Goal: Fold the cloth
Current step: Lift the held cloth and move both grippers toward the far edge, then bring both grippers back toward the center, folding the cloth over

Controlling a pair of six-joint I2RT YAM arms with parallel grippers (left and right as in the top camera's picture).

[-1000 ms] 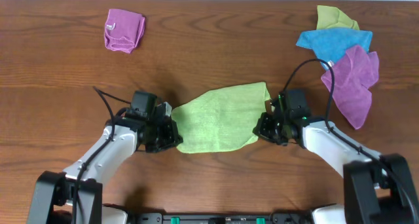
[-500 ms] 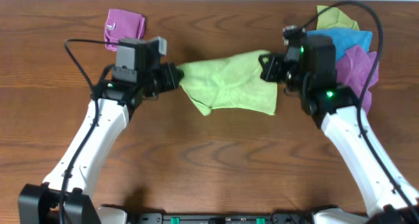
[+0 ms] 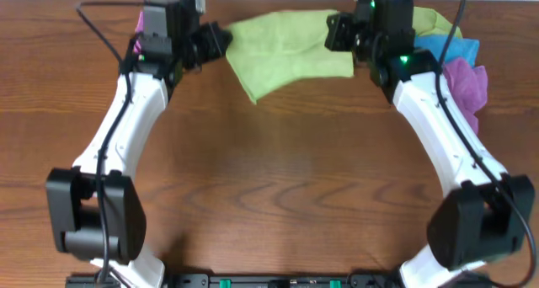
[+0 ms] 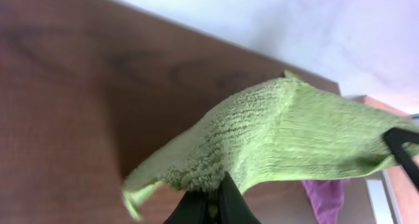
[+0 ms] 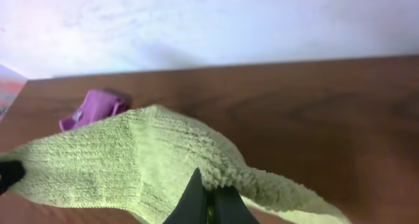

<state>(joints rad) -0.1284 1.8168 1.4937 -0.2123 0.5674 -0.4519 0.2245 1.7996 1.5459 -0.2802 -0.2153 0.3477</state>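
The lime-green cloth point(image 3: 282, 45) hangs stretched in the air between both grippers near the table's far edge, its lower part drooping toward the table. My left gripper point(image 3: 221, 40) is shut on the cloth's left corner. My right gripper point(image 3: 335, 31) is shut on its right corner. In the left wrist view the cloth point(image 4: 288, 139) spreads away from the pinched fingers point(image 4: 213, 207). The right wrist view shows the cloth point(image 5: 131, 158) bunched at its closed fingers point(image 5: 209, 207).
A folded purple cloth point(image 3: 140, 23) lies at the far left, mostly behind the left arm. At the far right lies a pile: an olive-green cloth point(image 3: 431, 20), a blue cloth point(image 3: 450, 50) and a purple cloth point(image 3: 472, 90). The wall runs along the table's far edge.
Both grippers have lifted the cloth off the table and carried it away from the robot base toward the far edge, holding its two corners throughout.
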